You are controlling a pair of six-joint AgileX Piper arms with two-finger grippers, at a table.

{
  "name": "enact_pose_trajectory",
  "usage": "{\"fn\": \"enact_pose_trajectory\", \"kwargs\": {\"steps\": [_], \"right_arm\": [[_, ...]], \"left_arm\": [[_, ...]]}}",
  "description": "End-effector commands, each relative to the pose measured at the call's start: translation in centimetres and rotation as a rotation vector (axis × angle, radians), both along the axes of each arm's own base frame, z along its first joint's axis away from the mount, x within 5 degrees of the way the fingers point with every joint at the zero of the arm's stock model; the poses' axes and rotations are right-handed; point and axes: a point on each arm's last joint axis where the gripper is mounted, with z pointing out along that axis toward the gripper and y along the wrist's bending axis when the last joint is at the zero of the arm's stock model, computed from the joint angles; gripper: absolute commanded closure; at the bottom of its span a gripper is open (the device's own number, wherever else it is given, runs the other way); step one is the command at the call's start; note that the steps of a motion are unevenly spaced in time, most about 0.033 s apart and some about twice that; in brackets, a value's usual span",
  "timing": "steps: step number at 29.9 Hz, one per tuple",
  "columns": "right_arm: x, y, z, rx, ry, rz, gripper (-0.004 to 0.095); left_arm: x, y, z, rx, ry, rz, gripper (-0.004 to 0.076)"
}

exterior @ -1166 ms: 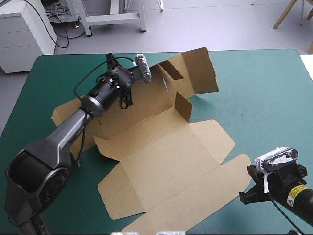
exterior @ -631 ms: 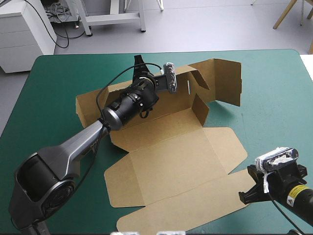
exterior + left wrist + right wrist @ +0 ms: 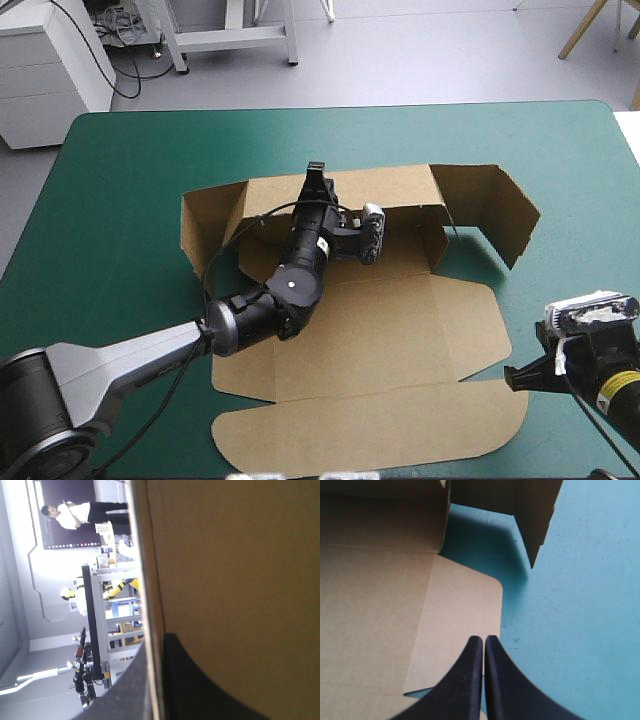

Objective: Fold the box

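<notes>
The brown cut-cardboard box (image 3: 370, 330) lay about the middle of the teal-green tabletop (image 3: 120, 180). Its long rear wall stood raised toward the far edge, its end flaps angled forward, and the other panels lay flat toward the near edge. The left black fin-fingered pincer (image 3: 315, 180) was all but closed over that wall's top edge, with board between its fingers. The right pincer (image 3: 483, 639) was closed and empty, hovering at the rounded flap nearest the tabletop's right edge. Doing this step well probably meant holding the wall upright without dragging the sheet, while the right pincer tucked the right end flap inward along its crease.
</notes>
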Motion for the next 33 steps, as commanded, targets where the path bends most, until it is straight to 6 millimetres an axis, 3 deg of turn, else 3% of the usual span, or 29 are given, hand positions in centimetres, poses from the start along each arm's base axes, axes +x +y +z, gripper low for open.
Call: {"fn": "enact_pose_trajectory", "kwargs": {"steps": [1, 7, 9, 12, 16, 18, 27, 33], "right_arm": [[0.4, -0.3, 1.4, 0.034, -0.095, -0.048, 0.0912], [0.7, -0.4, 1.8, 0.069, -0.116, -0.093, 0.0906], [0.9, -0.2, 2.1, 0.072, -0.118, -0.09, 0.0862], [1.7, 0.2, 2.6, 0.065, -0.105, -0.091, 0.0669], [3.5, 1.2, 3.3, 0.062, -0.07, -0.102, 0.0271], [4.6, 1.8, 3.8, 0.057, -0.052, -0.111, 0.0169], [10.8, 4.0, 9.3, -0.019, -0.095, -0.149, 0.0157], [16.2, 3.0, 11.7, -0.02, -0.013, -0.126, 0.0156]], "left_arm": [[-1.2, 1.2, 3.0, -0.026, -0.145, -0.046, 0.0734], [-1.5, 1.4, 2.1, -0.003, -0.122, -0.062, 0.0734], [-1.5, 1.3, 2.0, 0.0, -0.116, -0.079, 0.0734], [-1.6, 1.2, 2.0, -0.001, -0.11, -0.09, 0.0734], [-1.6, 1.3, 2.0, 0.0, -0.113, -0.084, 0.0734], [-1.5, 1.3, 2.0, 0.0, -0.115, -0.08, 0.0734], [-1.5, 1.4, 2.1, 0.001, -0.122, -0.066, 0.0734], [-1.5, 1.4, 2.1, 0.0, -0.122, -0.062, 0.0734]]}}
